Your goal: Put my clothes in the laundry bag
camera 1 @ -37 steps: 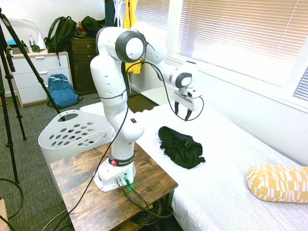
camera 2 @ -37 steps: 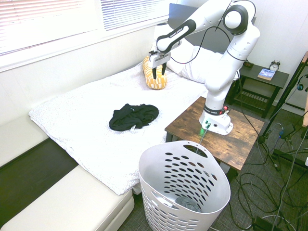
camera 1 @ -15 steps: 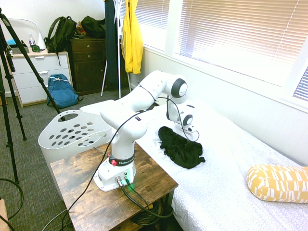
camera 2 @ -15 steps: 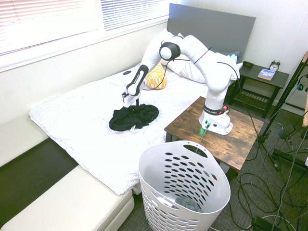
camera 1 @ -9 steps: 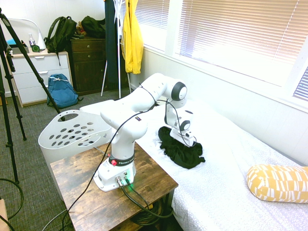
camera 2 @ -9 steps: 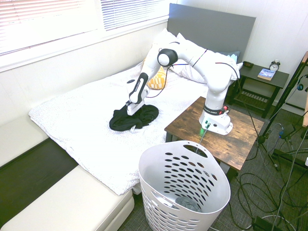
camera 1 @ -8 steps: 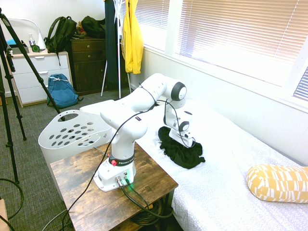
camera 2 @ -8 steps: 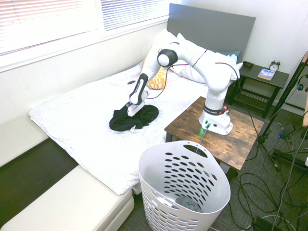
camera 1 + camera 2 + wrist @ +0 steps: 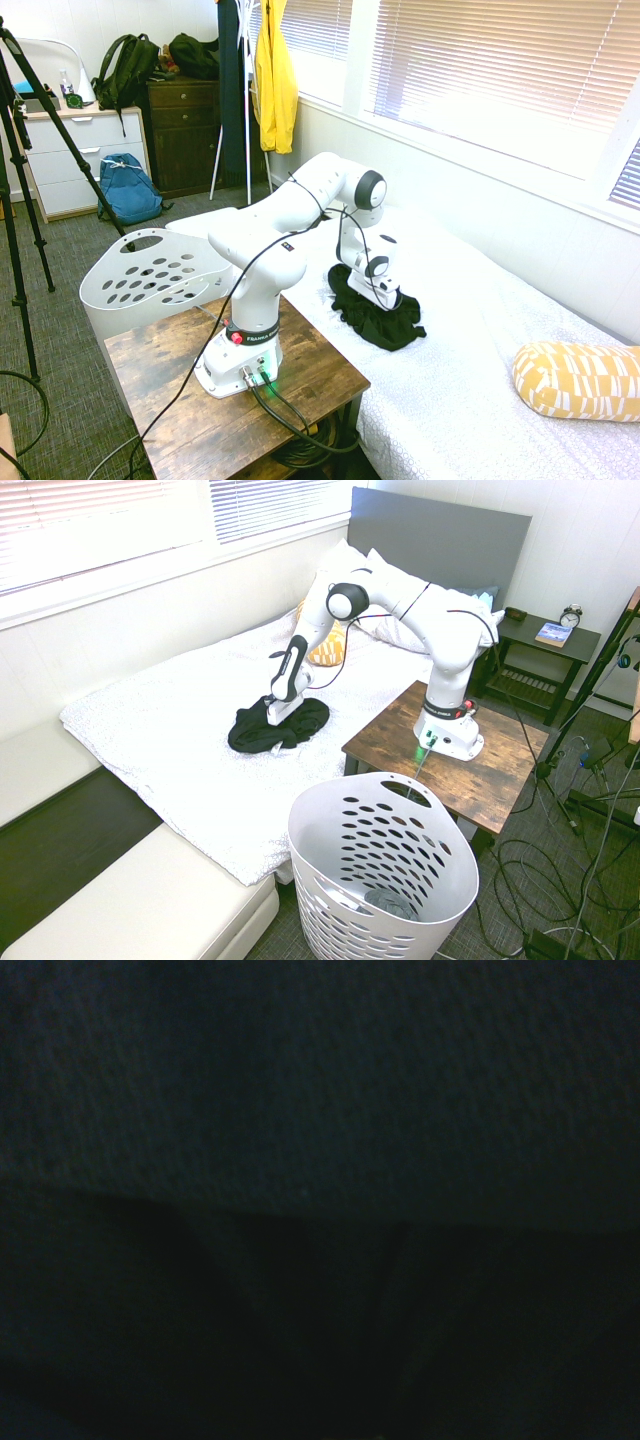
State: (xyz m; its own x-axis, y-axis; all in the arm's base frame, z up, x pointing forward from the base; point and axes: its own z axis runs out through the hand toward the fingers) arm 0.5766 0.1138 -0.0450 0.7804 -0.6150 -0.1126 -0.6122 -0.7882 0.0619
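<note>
The clothes (image 9: 372,322), a small black bundle, lie on the white bed near its edge by the wooden table. My gripper (image 9: 386,300) is pressed straight down into the middle of the bundle, and its tips are sunk in the cloth. From the other side, the gripper (image 9: 272,711) sits on the middle of the clothes (image 9: 258,733). Dark fabric (image 9: 320,1110) fills the whole wrist view. The laundry bag (image 9: 345,905), a white holed basket, stands on the floor beside the table, and its rim (image 9: 133,240) shows left of the arm's base.
A yellow pillow (image 9: 575,378) lies further up the bed, with white pillows (image 9: 400,600) at the headboard. The wooden table (image 9: 500,770) sits beside the bed and the basket. A blue backpack (image 9: 128,187) and a yellow jacket (image 9: 272,75) are by the far wall.
The arm has swung down from high above the bed. Over the last second the gripper barely moved, already down in the bundle, and its fingers began to close.
</note>
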